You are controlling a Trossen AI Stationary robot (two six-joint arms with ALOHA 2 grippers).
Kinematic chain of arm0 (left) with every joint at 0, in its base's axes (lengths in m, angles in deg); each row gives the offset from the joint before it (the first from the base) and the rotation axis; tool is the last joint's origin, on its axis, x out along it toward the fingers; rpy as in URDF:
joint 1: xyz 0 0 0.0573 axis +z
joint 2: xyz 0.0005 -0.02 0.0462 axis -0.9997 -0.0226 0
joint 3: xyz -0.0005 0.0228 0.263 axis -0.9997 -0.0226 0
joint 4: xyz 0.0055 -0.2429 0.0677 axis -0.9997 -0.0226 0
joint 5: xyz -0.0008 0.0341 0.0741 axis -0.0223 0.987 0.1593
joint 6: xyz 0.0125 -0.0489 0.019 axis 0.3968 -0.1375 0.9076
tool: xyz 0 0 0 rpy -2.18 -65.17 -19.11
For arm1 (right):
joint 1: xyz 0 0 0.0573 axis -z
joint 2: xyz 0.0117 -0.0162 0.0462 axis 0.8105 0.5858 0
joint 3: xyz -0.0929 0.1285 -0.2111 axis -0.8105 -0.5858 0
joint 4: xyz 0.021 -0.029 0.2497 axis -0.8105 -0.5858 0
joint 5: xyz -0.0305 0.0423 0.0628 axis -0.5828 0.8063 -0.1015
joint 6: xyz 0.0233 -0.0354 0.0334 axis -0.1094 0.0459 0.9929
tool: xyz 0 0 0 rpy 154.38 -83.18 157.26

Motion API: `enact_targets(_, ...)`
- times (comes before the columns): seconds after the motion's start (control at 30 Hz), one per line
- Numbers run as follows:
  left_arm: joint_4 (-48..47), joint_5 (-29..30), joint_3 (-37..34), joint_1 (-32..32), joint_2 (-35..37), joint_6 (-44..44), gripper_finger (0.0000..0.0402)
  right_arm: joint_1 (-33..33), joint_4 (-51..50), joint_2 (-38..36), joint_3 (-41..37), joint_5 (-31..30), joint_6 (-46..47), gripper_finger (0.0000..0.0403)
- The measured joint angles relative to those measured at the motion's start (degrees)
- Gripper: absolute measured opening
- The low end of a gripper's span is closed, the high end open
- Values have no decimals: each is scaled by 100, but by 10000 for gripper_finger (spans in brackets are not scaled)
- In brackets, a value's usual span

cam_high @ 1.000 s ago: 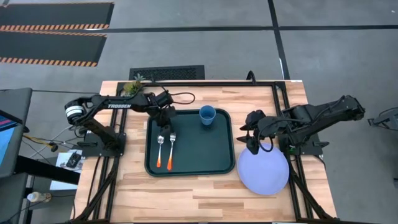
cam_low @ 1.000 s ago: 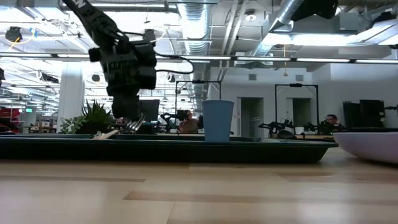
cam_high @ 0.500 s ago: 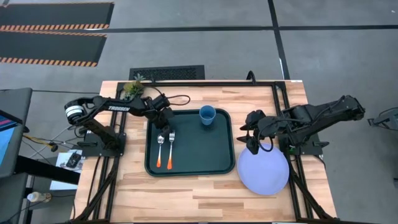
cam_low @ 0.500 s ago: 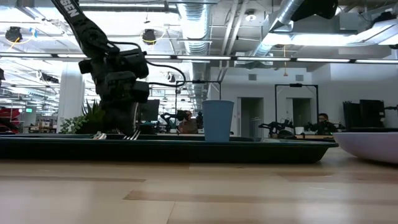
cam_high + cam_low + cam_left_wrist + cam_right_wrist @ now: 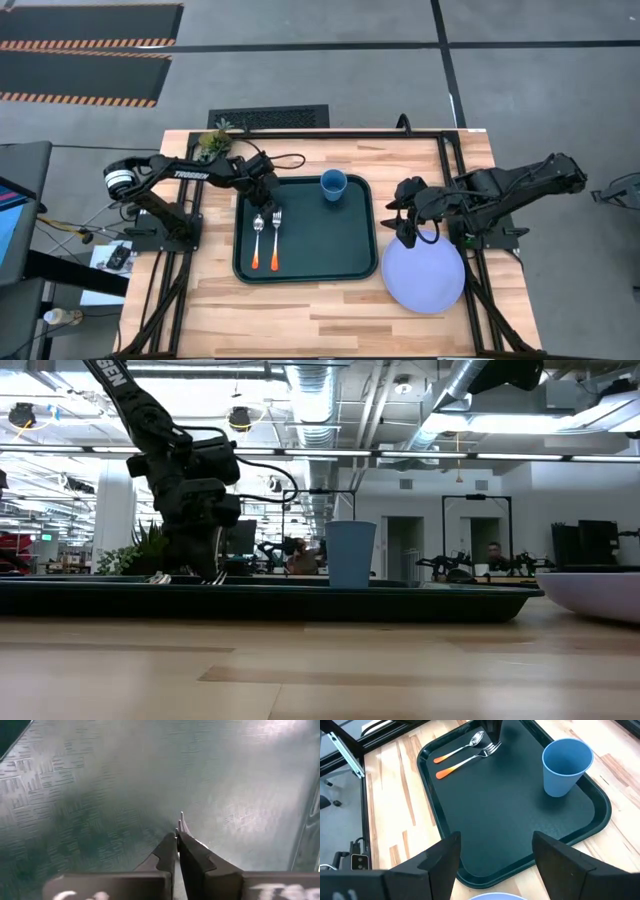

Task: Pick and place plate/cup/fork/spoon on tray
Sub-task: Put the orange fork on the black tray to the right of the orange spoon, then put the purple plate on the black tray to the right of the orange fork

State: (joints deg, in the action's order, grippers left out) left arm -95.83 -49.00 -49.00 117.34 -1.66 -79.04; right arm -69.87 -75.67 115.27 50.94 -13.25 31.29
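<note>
plate [image 5: 424, 277]: off tray [image 5: 355, 268], near table's right edge; light, stiff, slick, grab by rim.
right gripper [image 5: 495, 852]: fingers spread, empty, by plate's far rim.
left gripper [image 5: 177, 836]: clenched, over fork [image 5: 276, 240] tines.

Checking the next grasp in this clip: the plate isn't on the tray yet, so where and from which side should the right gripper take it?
Probably by the rim. The plate lies flat on the table, right of the tray, so only its edge offers a hold. The right gripper, fingers open, hangs over the far-left rim; coming down there, one finger under the raised edge, looks simplest.
</note>
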Motion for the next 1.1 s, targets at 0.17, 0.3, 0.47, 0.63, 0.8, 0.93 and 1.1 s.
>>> enact_targets(0.17,-21,126,0,-1,0,-95,24,0,0,0,0,0,15,269)
enact_targets(0.3,-31,155,0,-1,-2,-198,47,0,2,0,0,0,15,269)
enact_targets(0.47,-63,69,0,-1,-1,-333,70,0,0,0,0,0,18,269)
enact_targets(0.63,-205,-139,130,1,358,-534,82,141,-392,0,0,-18,385,269)
enact_targets(0.8,-485,83,468,2,1084,-644,85,393,-1889,36,-50,-74,1333,269)
enact_targets(0.93,-422,427,699,-41,1743,-1079,85,453,-2972,85,-418,229,2588,269)
enact_targets(1.1,17,814,762,-277,2448,-1668,85,-190,-2754,71,-1506,1328,4230,269)
